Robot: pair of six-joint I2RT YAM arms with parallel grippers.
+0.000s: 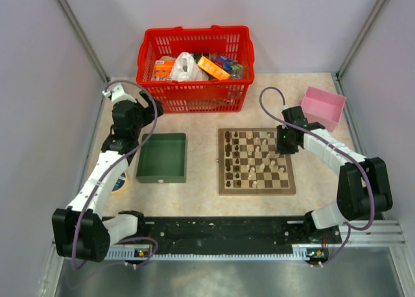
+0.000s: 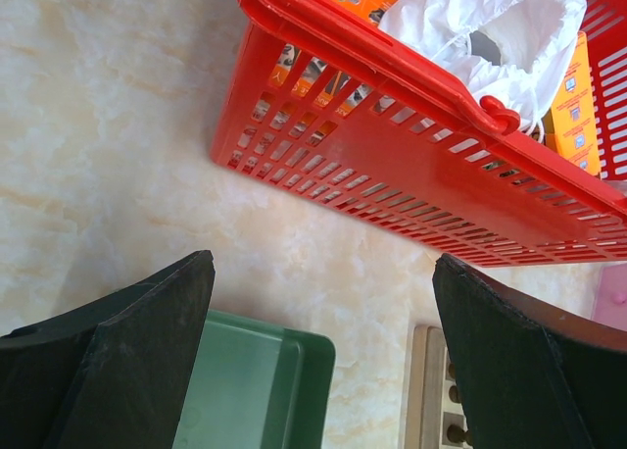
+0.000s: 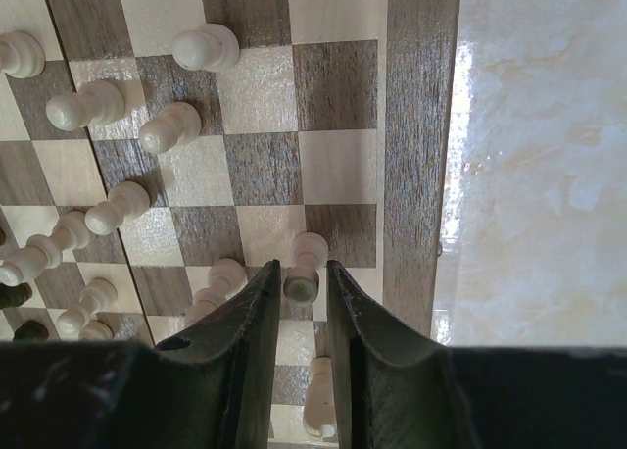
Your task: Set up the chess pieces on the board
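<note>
The board point(image 1: 256, 190) lies at centre right, with dark and pale chess pieces point(image 1: 249, 154) standing scattered over its far and left squares. My right gripper point(image 1: 286, 141) hovers over the board's far right corner. In the right wrist view its fingers point(image 3: 303, 284) are closed narrowly on a pale chess piece point(image 3: 306, 258), which stands on the board with its head toward the camera. More pale pieces point(image 3: 171, 125) stand to the left on the board point(image 3: 421, 125). My left gripper point(image 1: 137, 115) is open and empty point(image 2: 323, 351), above the table between the basket and the tray.
A red basket point(image 1: 194, 96) full of packets stands at the back, and shows in the left wrist view point(image 2: 411, 165). A green tray point(image 1: 162, 157) lies left of the board. A pink bin point(image 1: 322, 106) is at back right. A tape roll point(image 1: 120, 182) lies by the left arm.
</note>
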